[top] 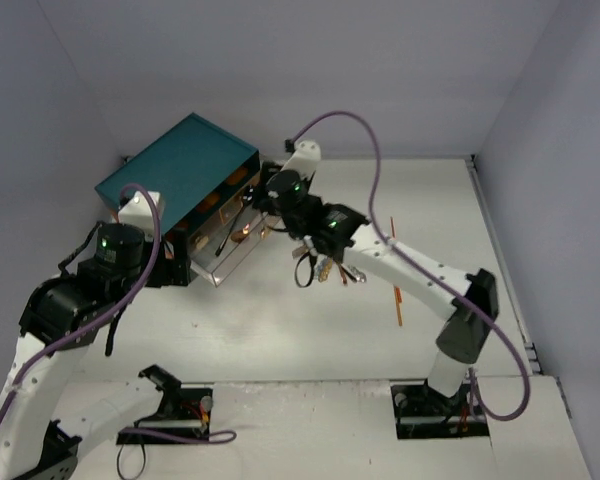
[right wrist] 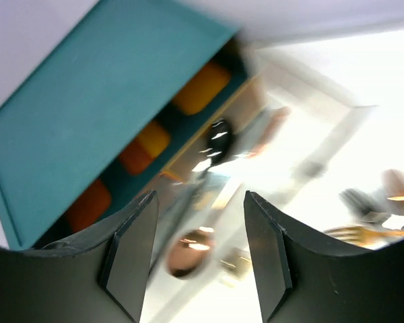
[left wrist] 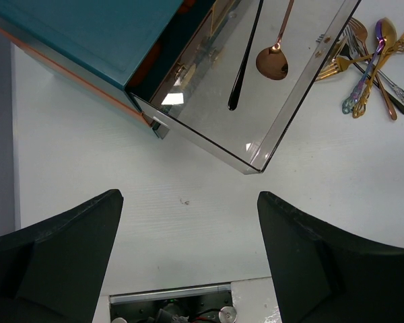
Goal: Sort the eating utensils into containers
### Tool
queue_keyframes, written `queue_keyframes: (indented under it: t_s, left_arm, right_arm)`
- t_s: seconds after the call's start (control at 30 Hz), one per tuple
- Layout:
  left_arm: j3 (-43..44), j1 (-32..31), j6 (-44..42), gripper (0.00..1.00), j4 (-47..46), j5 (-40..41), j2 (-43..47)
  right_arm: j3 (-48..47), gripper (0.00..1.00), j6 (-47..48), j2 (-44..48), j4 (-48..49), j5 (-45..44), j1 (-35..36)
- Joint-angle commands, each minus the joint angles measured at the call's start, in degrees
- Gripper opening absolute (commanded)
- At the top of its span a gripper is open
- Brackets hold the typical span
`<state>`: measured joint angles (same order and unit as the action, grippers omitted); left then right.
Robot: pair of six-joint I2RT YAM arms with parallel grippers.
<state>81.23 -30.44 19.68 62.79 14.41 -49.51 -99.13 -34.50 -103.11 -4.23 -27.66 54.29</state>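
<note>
The right gripper (right wrist: 200,222) hangs over the pulled-out clear drawer (left wrist: 293,101) of the teal box-shaped chest (top: 170,165), jaws spread, empty. The heap of metal forks and coloured spoons (left wrist: 372,64) lies just right of it, crossed over one another, farther from the spread, empty left gripper (left wrist: 188,215).

White table (top: 280,340), pale grey walls (top: 380,60) on 3 sides

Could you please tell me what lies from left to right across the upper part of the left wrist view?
Teal chest → black utensil → coppery spoon → heap of loose forks and spoons.
</note>
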Motion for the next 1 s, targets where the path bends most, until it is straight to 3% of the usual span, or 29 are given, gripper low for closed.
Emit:
queue_keyframes:
  t_s: [0.0,0.2,0.37,0.63,0.97]
  left_arm:
    - [1.74,-0.50,-0.43,0.79,-2.15,-0.09,-0.69]
    - [1.60,-0.50,-0.33,0.79,-2.39,-0.18,-1.41]
    - [1.20,-0.50,-0.22,0.79,-2.42,-0.18,-2.04]
    - [1.23,-0.41,0.71,0.79,-2.41,-0.93,-3.22]
    - [1.21,-0.41,0.72,0.79,-2.13,0.10,-3.29]
  right_arm:
    - [8.91,0.50,2.56,13.50,-0.41,-10.81,-3.83]
    - [23.89,0.48,-3.72,20.80,-4.85,-4.34,-14.96]
    - [31.63,0.45,-8.28,18.52,-4.90,4.91,-20.93]
    - [31.69,0.32,-9.72,6.26,-2.88,14.28,-24.31]
    - [28.56,0.31,-11.82,-1.97,0.01,15.51,-25.32]
